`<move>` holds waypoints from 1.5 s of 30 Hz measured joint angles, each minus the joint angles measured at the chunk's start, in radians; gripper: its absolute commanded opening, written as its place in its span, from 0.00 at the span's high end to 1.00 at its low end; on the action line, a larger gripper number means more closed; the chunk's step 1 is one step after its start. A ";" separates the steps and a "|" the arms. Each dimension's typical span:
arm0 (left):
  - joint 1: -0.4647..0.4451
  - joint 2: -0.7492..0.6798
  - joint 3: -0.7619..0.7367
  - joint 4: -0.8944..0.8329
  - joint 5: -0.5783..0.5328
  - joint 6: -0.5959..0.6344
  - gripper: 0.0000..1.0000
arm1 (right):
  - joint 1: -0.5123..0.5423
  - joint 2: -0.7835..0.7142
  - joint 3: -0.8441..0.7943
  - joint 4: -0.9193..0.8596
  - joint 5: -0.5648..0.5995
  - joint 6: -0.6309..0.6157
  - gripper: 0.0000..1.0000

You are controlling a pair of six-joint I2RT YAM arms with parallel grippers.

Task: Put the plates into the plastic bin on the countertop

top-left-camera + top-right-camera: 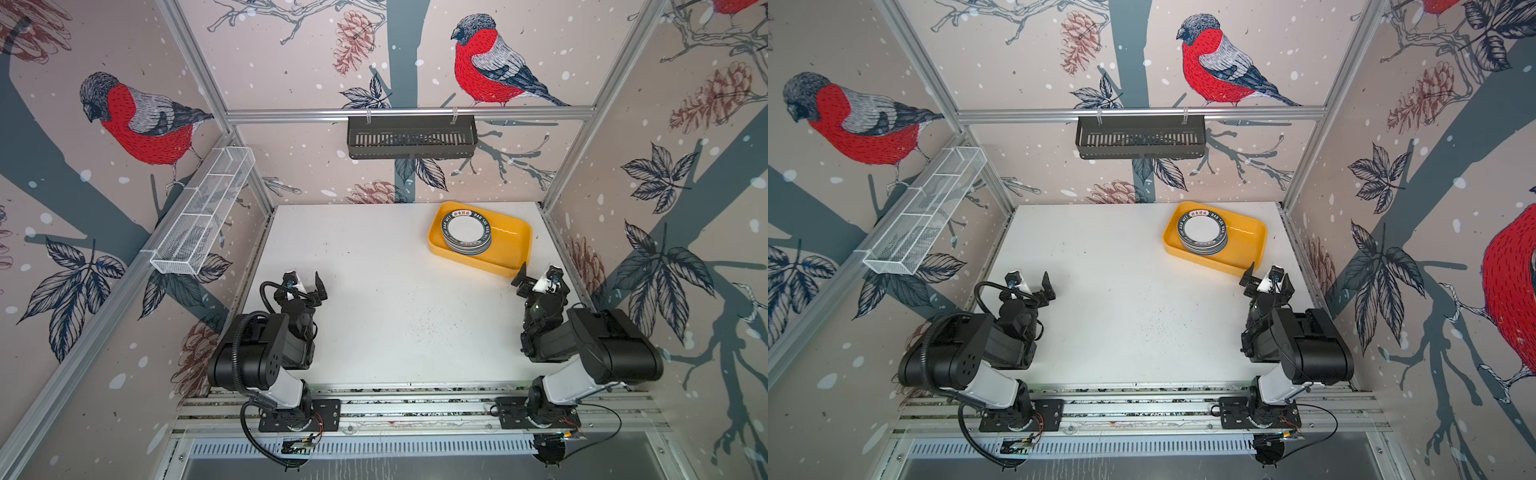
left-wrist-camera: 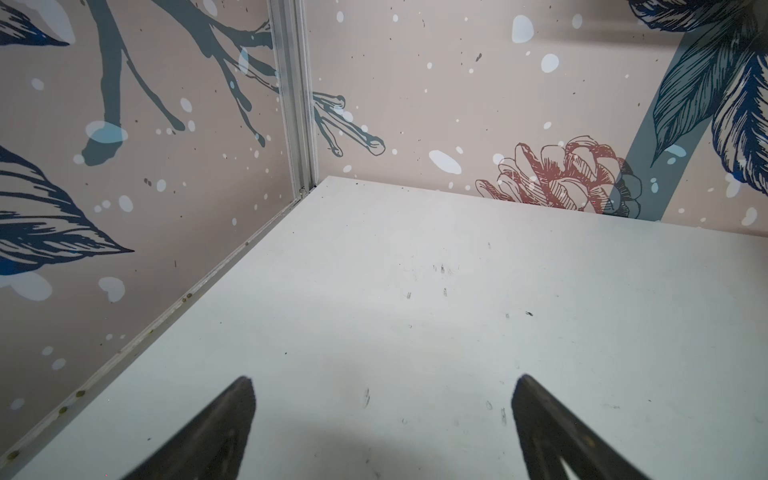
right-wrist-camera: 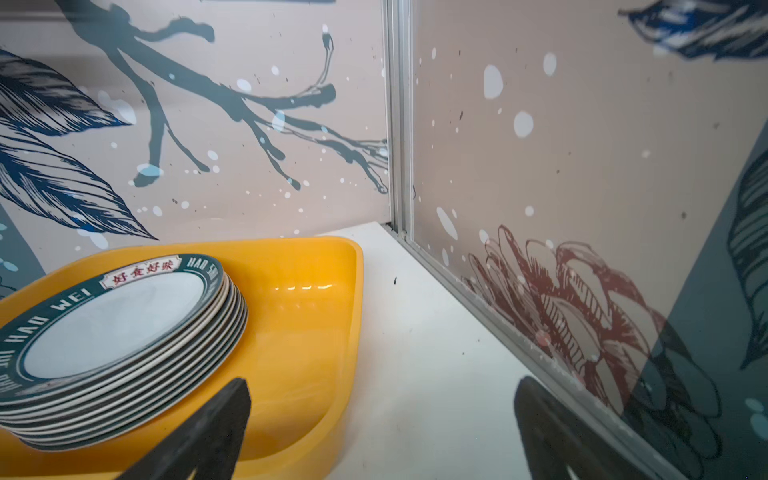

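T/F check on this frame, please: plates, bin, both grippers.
1. The plates sit in one stack inside the plastic bin. True.
2. The stack fills the bin end to end. False: about half the bin floor is bare.
3. The left gripper holds a plate. False: its jaws are open and hold nothing, over bare countertop.
4. The right gripper has open jaws close to the bin. True.
5. The top plate has an orange centre. False: plain white centre, dark lettered rim.
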 measured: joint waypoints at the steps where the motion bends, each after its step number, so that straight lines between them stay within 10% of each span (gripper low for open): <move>1: 0.000 0.000 0.014 -0.004 0.001 0.000 0.04 | 0.002 -0.066 0.010 -0.015 0.000 -0.001 0.00; 11: 0.001 0.000 0.056 -0.053 0.025 0.001 0.04 | -0.021 -0.288 0.032 -0.377 -0.083 0.035 0.00; 19: 0.001 0.000 0.057 -0.057 0.025 0.001 0.04 | -0.007 0.041 -0.085 -0.123 -0.157 0.027 0.00; 35: -0.015 0.010 0.101 -0.127 -0.002 0.006 0.04 | -0.006 0.050 0.083 -0.264 -0.220 0.006 0.00; 45: -0.040 0.008 0.105 -0.137 -0.005 0.034 0.04 | 0.041 0.049 0.050 -0.202 -0.026 0.011 0.00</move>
